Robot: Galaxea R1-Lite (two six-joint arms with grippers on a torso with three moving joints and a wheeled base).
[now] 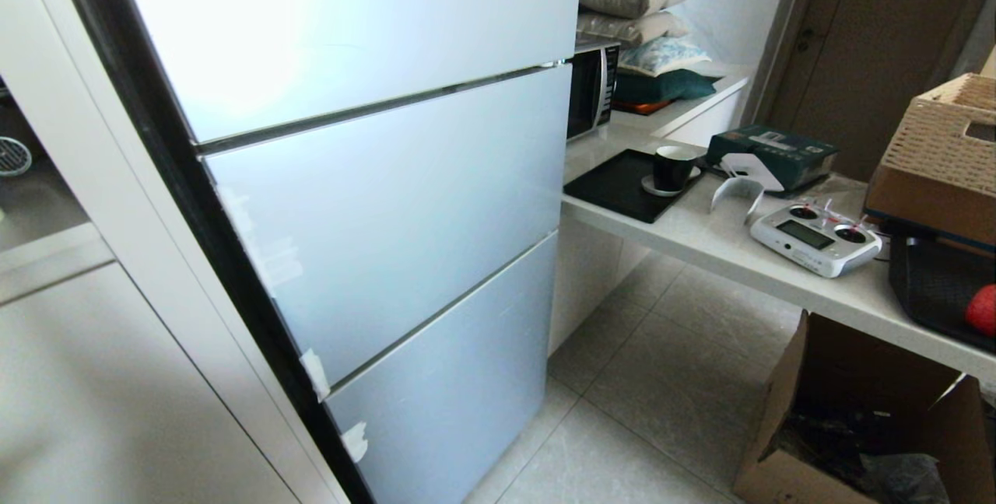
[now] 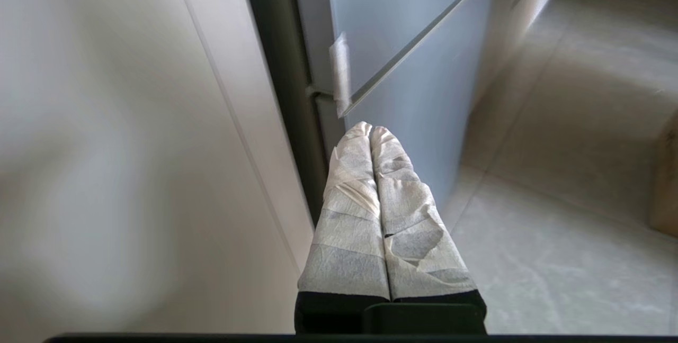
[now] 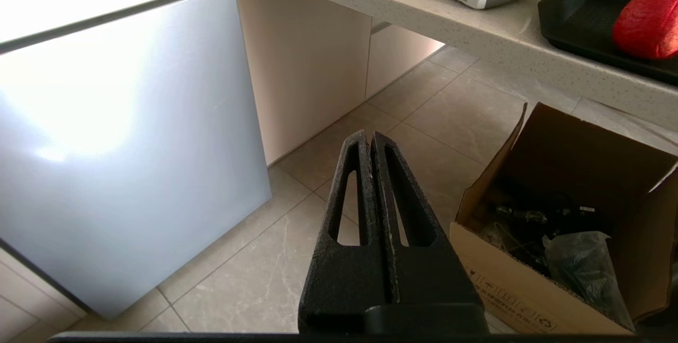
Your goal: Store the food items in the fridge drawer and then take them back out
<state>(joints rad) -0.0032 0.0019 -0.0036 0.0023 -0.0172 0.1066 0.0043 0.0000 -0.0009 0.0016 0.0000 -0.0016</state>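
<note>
One of the food items, a red round fruit (image 1: 982, 309) (image 3: 647, 23), lies on a black tray (image 1: 930, 286) (image 3: 574, 7) at the right end of the counter. No second fruit shows. The fridge drawer is hidden: the fridge (image 1: 389, 216) stands with all its frosted blue-grey fronts closed. Neither arm appears in the head view. My left gripper (image 2: 369, 130), its fingers wrapped in white tape, is shut and empty, hanging low near the left edge of the bottom fridge front (image 2: 424, 94). My right gripper (image 3: 369, 135) is shut and empty above the tiled floor, right of the fridge.
A stone counter (image 1: 700, 232) runs right of the fridge, carrying a white remote controller (image 1: 815, 238), a dark cup on a black mat (image 1: 671, 169), a boxed item and a wicker basket (image 1: 945, 138). An open cardboard box (image 1: 848, 411) (image 3: 529, 279) sits on the floor beneath. White cabinets stand left.
</note>
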